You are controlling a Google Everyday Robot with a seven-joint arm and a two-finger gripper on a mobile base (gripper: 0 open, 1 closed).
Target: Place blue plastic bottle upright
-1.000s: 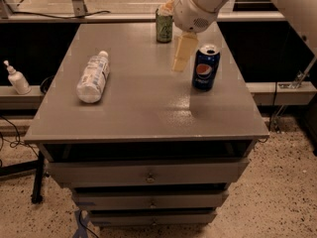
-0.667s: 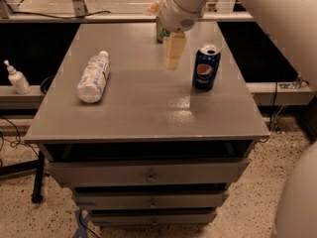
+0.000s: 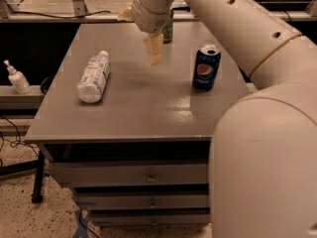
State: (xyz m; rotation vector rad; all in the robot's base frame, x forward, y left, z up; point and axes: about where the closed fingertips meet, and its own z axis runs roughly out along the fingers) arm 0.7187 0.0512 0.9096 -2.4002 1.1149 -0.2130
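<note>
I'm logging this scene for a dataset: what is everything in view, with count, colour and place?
blue plastic bottle: one, clear with a white cap and pale label, lying on its side on the table's left part
cola can: one, dark blue, upright on the table's right part
green can: one, green, near the table's far edge, partly hidden behind the arm
pump bottle: one, white, on the ledge left of the table
table: one, grey top
drawers: grey, stacked under the table top
arm: one, off-white, reaching in from the right over the table
gripper: one, beige, pointing down over the table's far middle, apart from the bottle
</note>
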